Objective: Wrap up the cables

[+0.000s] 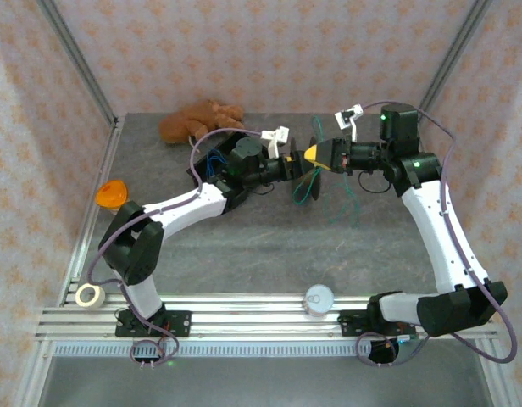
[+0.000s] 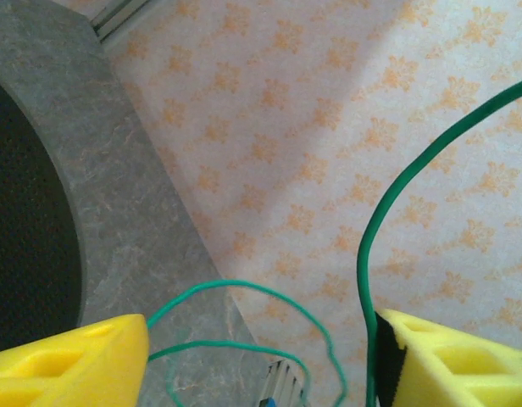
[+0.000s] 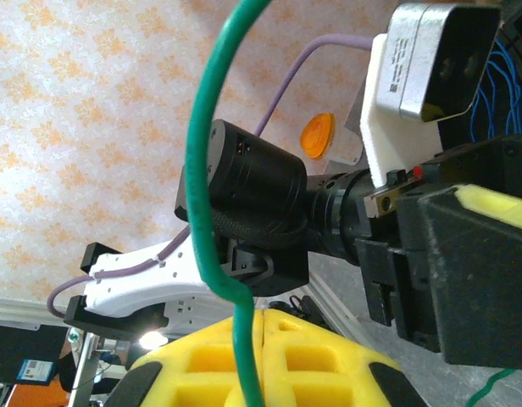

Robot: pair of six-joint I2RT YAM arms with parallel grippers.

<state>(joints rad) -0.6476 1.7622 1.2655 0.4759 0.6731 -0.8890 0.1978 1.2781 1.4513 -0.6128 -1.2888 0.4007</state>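
The green cable (image 1: 310,188) hangs in loose loops over mid-table, below the spot where both grippers meet. My right gripper (image 3: 265,318) has its yellow fingers pressed together, and the green cable (image 3: 197,144) kinks at their seam and arcs upward. My left gripper (image 2: 261,356) faces it with its yellow fingers (image 2: 456,356) wide apart. The green cable (image 2: 371,229) runs along the inner pad of the left gripper's right-hand finger, with more loops below. The blue cable (image 1: 214,161) lies bunched on a black tray behind my left arm.
A brown plush toy (image 1: 202,121) lies at the back of the table. An orange object (image 1: 111,193) sits at the left edge. A tape roll (image 1: 90,295) and a white round cap (image 1: 319,298) rest by the front rail. Patterned walls enclose the table.
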